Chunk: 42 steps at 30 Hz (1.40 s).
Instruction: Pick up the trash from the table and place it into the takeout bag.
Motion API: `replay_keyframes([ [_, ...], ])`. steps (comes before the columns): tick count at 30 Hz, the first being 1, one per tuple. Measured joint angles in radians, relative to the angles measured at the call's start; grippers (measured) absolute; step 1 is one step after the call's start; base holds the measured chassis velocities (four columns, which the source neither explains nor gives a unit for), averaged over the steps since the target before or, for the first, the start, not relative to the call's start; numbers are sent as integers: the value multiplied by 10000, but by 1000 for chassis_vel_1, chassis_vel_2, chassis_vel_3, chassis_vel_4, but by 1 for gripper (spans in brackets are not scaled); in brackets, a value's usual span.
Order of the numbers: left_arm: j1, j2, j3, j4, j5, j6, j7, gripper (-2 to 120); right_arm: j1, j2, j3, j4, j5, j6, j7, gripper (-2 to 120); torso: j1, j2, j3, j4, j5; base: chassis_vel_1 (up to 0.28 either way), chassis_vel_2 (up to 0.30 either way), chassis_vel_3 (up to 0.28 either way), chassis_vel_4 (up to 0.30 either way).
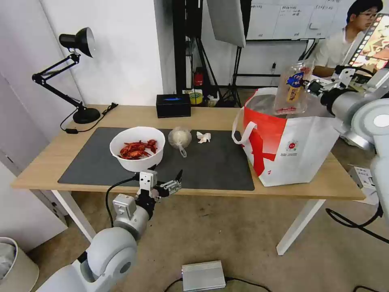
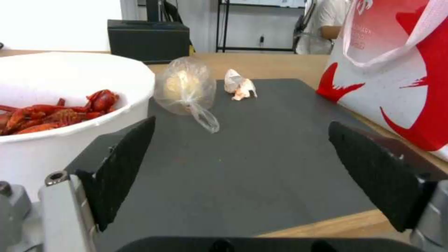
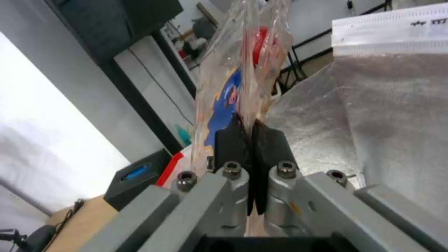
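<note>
Your left gripper [image 1: 175,183] hovers unclenched at the table's [image 1: 48,162] near edge, just before the white bowl [image 1: 137,148] of shells. Further right on the mat [image 2: 261,154] lie the knotted bag [image 1: 179,139] and crumpled tissue [image 1: 204,137]. Your right gripper [image 3: 252,129] pinches the clear tray [image 1: 293,87], long axis upright, over the takeout bag's [image 1: 308,150] open mouth.

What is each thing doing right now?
Right gripper: shut on clear tray, held upright over takeout bag.
Takeout bag: open, standing.
Left gripper: open, empty, near table edge.
Bowl: upright, holds shells.
Knotted bag: tied, on mat.
Tissue: crumpled, on mat.
</note>
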Motion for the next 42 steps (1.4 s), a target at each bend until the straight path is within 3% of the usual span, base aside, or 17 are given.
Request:
replay_keyframes([
  [24,6,-36,2,-69,5,-19,-9,100,-668,142,132,177,-437,165,-127,0,0,0,0,0,0,0,0,0,0],
  [27,1,-35,-2,-69,6,-22,-15,100,-643,114,173,212,-392,213,-151,14,0,0,0,0,0,0,0,0,0],
  [32,-15,-23,-12,-74,6,-23,-23,100,-578,77,200,254,-292,216,-93,26,0,0,0,0,0,0,0,0,0],
  [35,-45,-10,-17,-76,7,-27,-33,100,-535,46,213,300,-204,217,-30,43,0,0,0,0,0,0,0,0,0],
  [37,-45,-10,-17,-76,7,-27,-33,100,-535,46,213,300,-204,217,-30,43,0,0,0,0,0,0,0,0,0],
  [39,-63,8,-28,-86,5,-28,-38,100,-516,18,227,339,-164,216,-24,58,0,0,0,0,0,0,0,0,0],
  [42,-70,19,-41,-95,1,-28,-40,100,-515,10,234,357,-157,215,-28,63,0,0,0,0,0,0,0,0,0],
])
